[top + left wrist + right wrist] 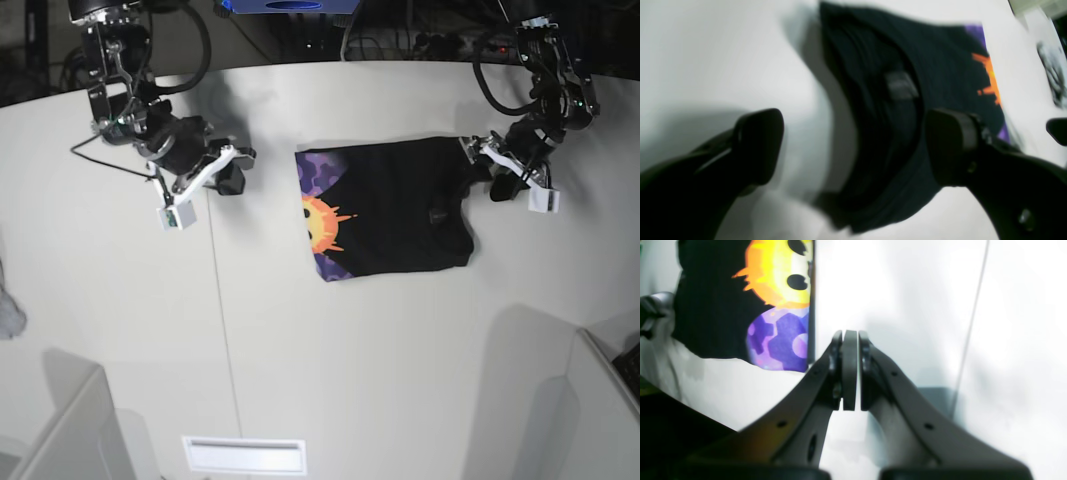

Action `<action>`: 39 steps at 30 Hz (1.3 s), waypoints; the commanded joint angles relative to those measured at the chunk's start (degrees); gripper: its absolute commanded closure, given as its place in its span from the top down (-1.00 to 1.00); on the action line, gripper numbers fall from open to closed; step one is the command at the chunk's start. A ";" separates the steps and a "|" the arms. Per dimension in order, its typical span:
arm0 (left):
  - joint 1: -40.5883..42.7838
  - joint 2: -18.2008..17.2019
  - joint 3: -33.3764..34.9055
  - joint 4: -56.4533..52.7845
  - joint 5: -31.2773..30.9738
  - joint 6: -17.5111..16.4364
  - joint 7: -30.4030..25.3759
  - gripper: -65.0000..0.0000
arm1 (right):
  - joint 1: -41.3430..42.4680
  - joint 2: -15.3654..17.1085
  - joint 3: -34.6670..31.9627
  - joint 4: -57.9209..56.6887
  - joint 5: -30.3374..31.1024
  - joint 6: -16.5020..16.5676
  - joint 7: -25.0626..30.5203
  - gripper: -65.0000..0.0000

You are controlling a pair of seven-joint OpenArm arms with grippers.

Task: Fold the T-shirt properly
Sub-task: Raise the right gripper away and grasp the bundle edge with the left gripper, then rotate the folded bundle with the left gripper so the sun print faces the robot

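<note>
The white bench (pixel 330 380) filled the base view, with dark cables and equipment along its far edge. The T-shirt (pixel 395 205) lay near the middle of the bench, folded into a rough rectangle. Its printed portion, an orange-yellow sun face on purple, ran along the edge toward the right arm's side; the remainder was plain black.

The left hand (pixel 853 146) stood wide open and held nothing. In the left wrist view its two fingers were spread well apart, one over bare bench and the other over the black fabric, with the bunched edge of the T-shirt lying in the gap between them. A small grey label showed on the cloth just beyond the fingers. The finger over bare bench did not touch the fabric; whether the other finger touched it could not be determined because of blur. In the base view this hand sat at the plain black edge of the T-shirt.

The right hand (pixel 850 370) was fully closed with its fingers pressed together and nothing between them. It was positioned over bare bench, well apart from the T-shirt, with the printed edge visible beyond and to one side.
</note>
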 commanded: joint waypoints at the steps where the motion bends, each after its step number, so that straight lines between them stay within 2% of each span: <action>1: -0.97 -0.50 0.60 0.30 -1.42 0.40 -1.28 1.00 | 0.06 0.52 1.17 1.07 0.42 0.97 0.87 -1.00; 6: -3.00 -0.50 5.08 -3.92 -1.42 5.42 -1.28 1.00 | -1.26 0.52 3.80 1.07 0.51 1.50 0.87 -1.00; 13: -3.35 -0.59 9.66 -5.59 -1.33 6.03 -1.45 0.97 | -2.14 0.52 4.15 1.07 0.42 2.56 0.96 -1.00; 23: -3.35 -0.77 9.66 -9.37 -1.33 6.03 -1.28 -0.78 | -2.32 0.52 4.24 1.07 0.60 2.56 0.96 -1.00; 24: -3.35 -0.77 9.66 -9.55 -1.33 6.03 -1.28 -0.94 | -2.40 0.52 4.24 1.07 0.68 2.56 0.96 -1.00; 25: -3.26 -0.85 9.66 -9.55 -1.33 6.03 -1.19 -1.00 | -2.40 0.52 4.24 1.07 0.68 2.56 0.96 -1.00; 29: -3.08 -2.61 10.45 -9.55 -1.24 6.38 -1.19 -1.00 | -4.25 0.52 4.24 1.07 0.68 2.56 4.12 -1.00; 33: -3.43 -6.92 17.13 -9.02 -1.24 11.39 -1.37 -1.00 | -6.98 0.52 4.51 1.07 0.68 2.56 8.78 -1.00; 36: -5.10 -9.21 21.17 -9.02 -1.24 12.54 -1.45 -1.00 | -8.47 0.16 7.67 0.98 0.68 2.56 9.04 -1.00; 39: -6.95 -12.55 26.09 -8.93 -1.24 12.62 -1.45 -1.00 | -9.97 -1.86 11.98 0.98 0.68 2.56 8.96 -1.00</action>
